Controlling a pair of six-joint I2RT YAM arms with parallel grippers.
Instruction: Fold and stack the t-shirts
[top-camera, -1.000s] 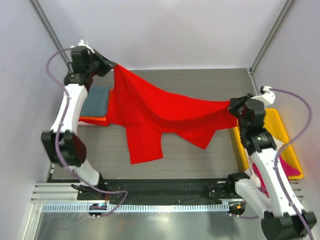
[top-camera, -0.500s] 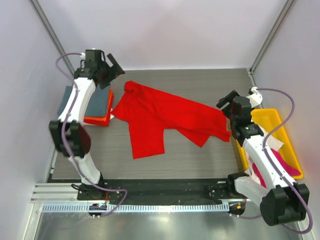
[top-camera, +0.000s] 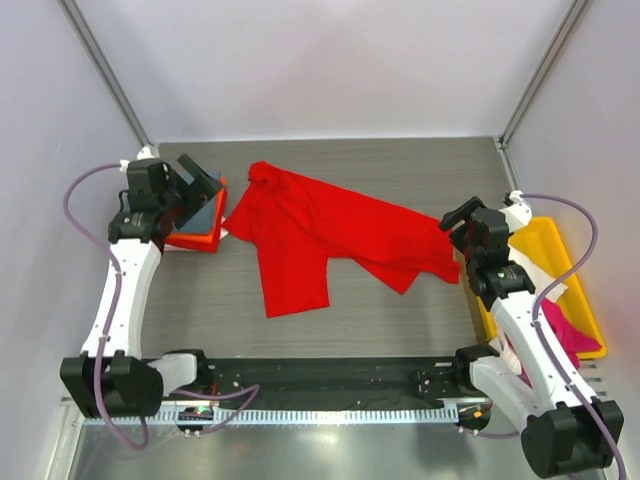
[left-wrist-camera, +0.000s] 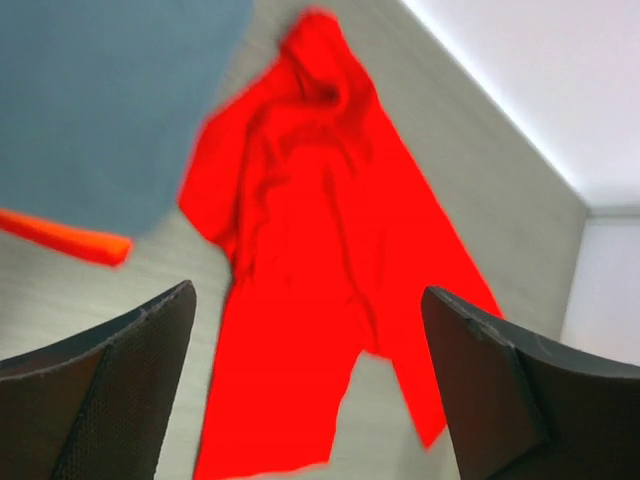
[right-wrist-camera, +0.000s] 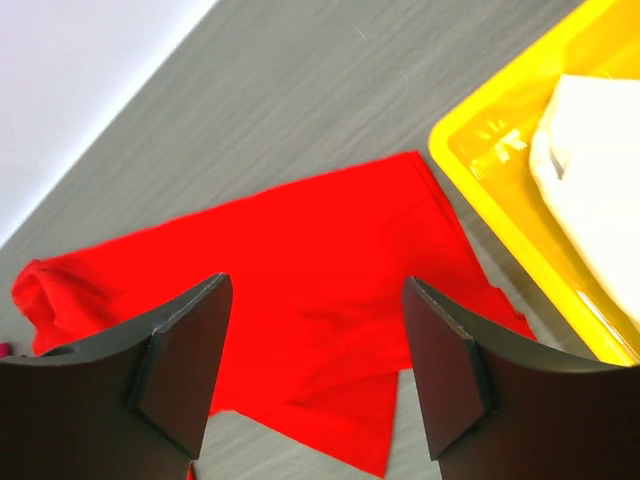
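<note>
Table (top-camera: 400, 170) carries the red t-shirt (top-camera: 320, 235), spread rumpled at its middle and touched by neither pincer. The left gripper (left-wrist-camera: 308, 295) and right gripper (right-wrist-camera: 316, 283) both gape wide, holding nothing. Only the top view shows the magenta shirt (top-camera: 565, 325) in the yellow tray (top-camera: 548, 240); the right wrist view shows the white shirt (right-wrist-camera: 600, 170) there.

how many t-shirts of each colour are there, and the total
red t-shirt: 2
grey-blue t-shirt: 1
orange t-shirt: 1
white t-shirt: 2
magenta pink t-shirt: 1
total: 7
</note>
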